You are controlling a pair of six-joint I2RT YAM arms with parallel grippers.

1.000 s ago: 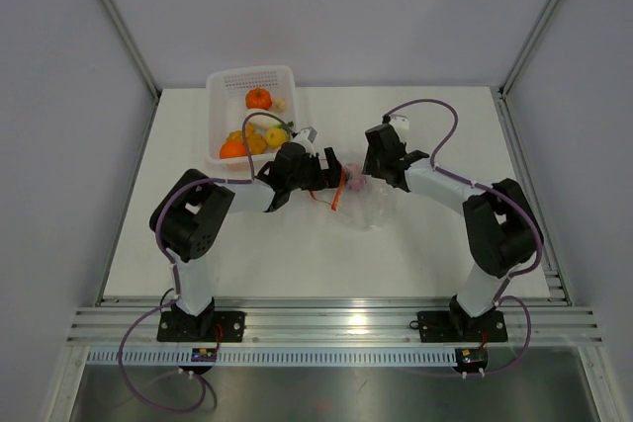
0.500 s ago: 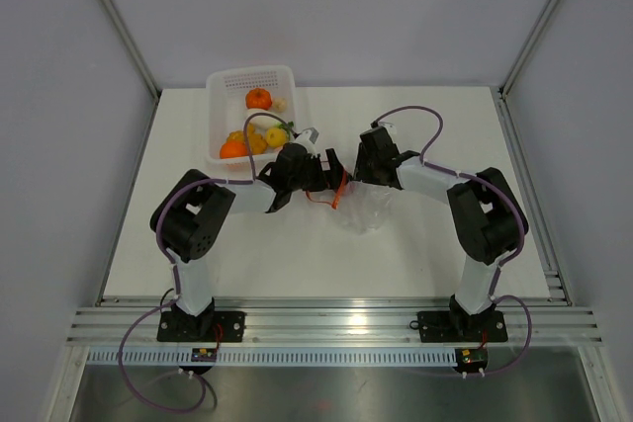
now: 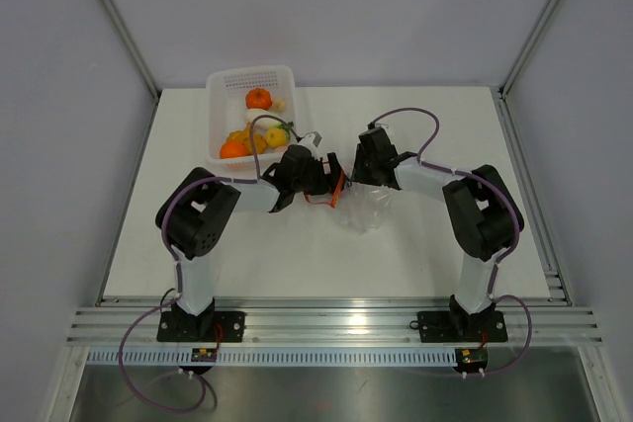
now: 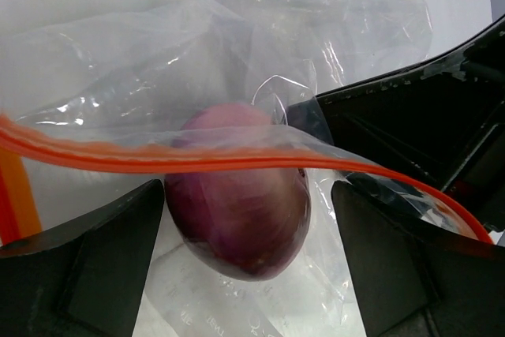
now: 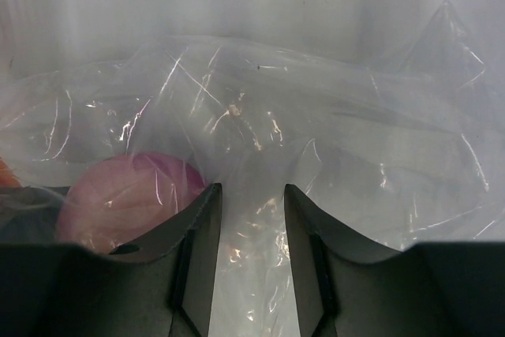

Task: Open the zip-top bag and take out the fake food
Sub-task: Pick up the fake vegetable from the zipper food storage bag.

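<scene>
Both arms bend in from the sides with their elbows out. They meet over the middle of the table (image 3: 227,244). The left claw (image 3: 332,175) points right and the right claw (image 3: 362,171) points left, almost nose to nose. The zip-top bag (image 3: 366,212) lies under the two claws and spreads out just below them.

From the top, the claws hide what is between them. The left wrist view shows it. The left claw's fingers (image 4: 79,274) are wide apart, one on each side of a purple onion (image 4: 237,226). The onion is inside the bag, right between the fingers. The red zipper strip (image 4: 158,165) runs across in front of it. The black right claw (image 4: 410,116) sits just past the onion.

In the right wrist view, the right claw's fingers (image 5: 197,258) stand a little apart with crinkly bag plastic in the gap. I cannot tell if they pinch it. The onion sits just beside one finger, behind the plastic.

Only the top view shows the white basket (image 3: 252,73) behind the left claw. It holds orange and yellow fake food (image 3: 258,99).
</scene>
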